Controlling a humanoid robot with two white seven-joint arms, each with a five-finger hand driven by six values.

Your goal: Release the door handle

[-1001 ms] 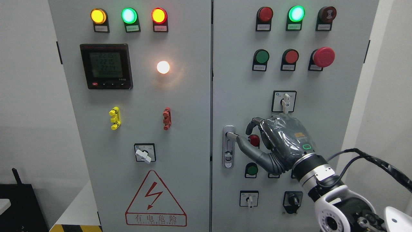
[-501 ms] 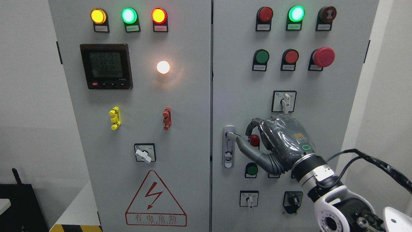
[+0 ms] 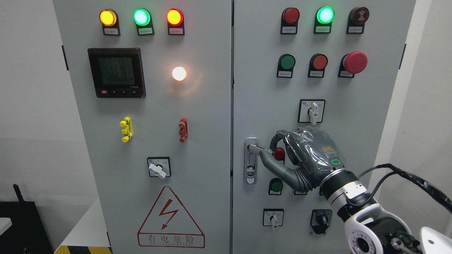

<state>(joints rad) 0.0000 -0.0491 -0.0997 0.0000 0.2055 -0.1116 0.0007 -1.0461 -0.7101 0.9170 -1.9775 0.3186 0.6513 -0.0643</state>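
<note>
Nearest my camera, my right arm comes in from the lower right corner, its white forearm shell and black cable at the edge of the view. I keep it angled up and leftward so the wrist lines up with the lever rather than blocking my sight of it.

Further out, the robot hand (image 3: 282, 155) sits in front of the right-hand cabinet door (image 3: 261, 88), back of the palm toward me. Its fingers (image 3: 279, 135) are curled over, and the thumb (image 3: 270, 163) stretches left beneath the door handle (image 3: 251, 160), tip against the short silver lever near the top of the handle plate. I judge it is loosely hooked round that lever, not clamped hard. A red pushbutton (image 3: 279, 153) shows through the gap between fingers and thumb, so the grip is partly slack. To let go, I would uncurl the fingers first and then draw straight back, since the buttons and the rotary switch (image 3: 312, 110) above sit close by and a sideways sweep could knock them.

The handle is upright near the door's left edge, beside the seam, with the door flush and closed.

My left arm is out of sight.
</note>
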